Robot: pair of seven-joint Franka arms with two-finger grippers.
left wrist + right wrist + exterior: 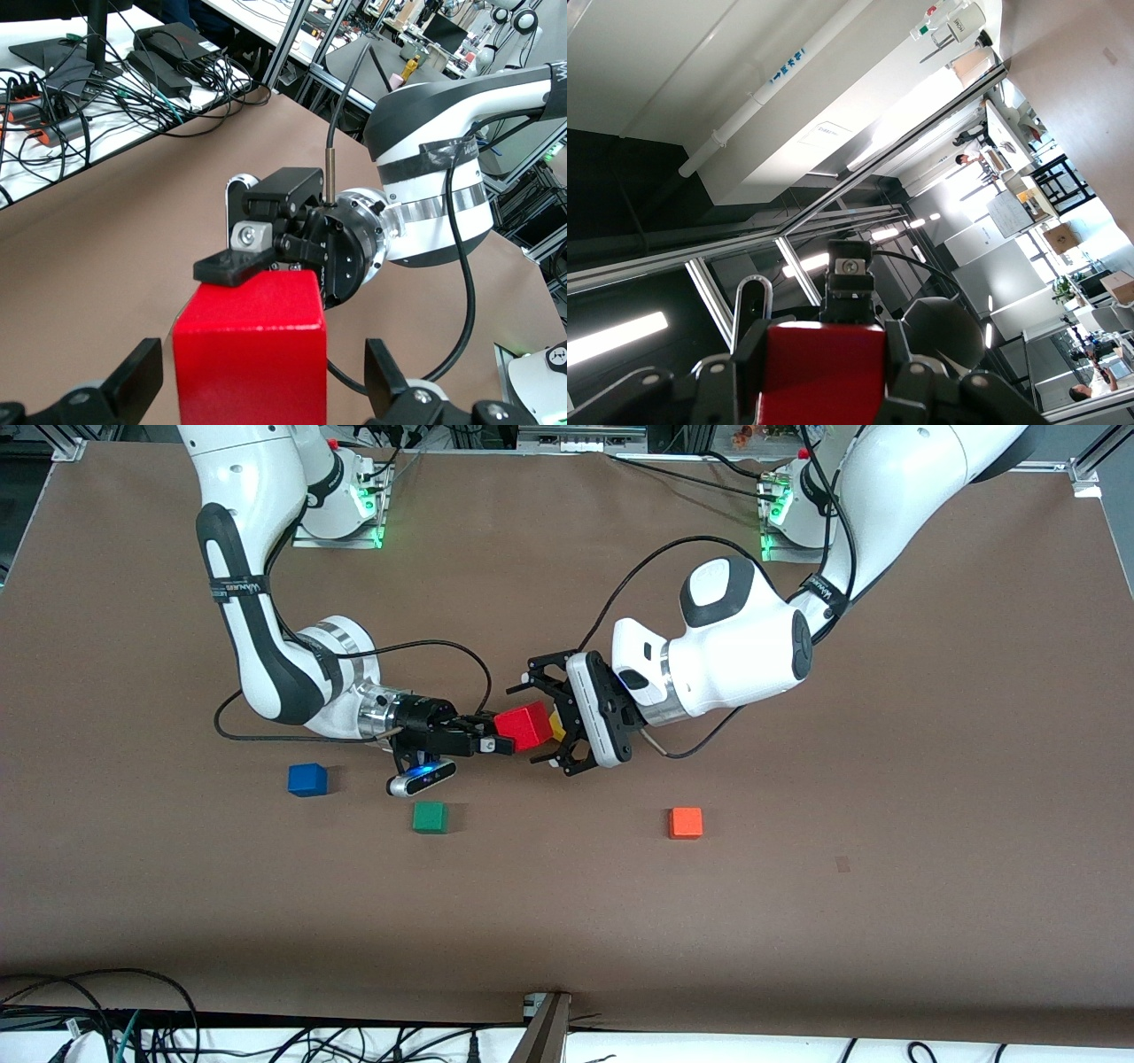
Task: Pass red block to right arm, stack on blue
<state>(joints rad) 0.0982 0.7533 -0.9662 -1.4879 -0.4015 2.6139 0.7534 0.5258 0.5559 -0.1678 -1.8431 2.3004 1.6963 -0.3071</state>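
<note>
The small bright red cube [524, 726] hangs in mid-air between 2 grippers. The right gripper [493, 744] is clamped on it; the left gripper [547, 717] flanks it, fingers spread apart. The small blue cube [307, 779] sits toward the right arm's end.

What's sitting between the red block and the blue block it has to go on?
Nothing visible. The right hand holds the red block in the air, and the blue block stands alone toward the right arm's end. The green block lies nearer the camera, off that path.
</note>
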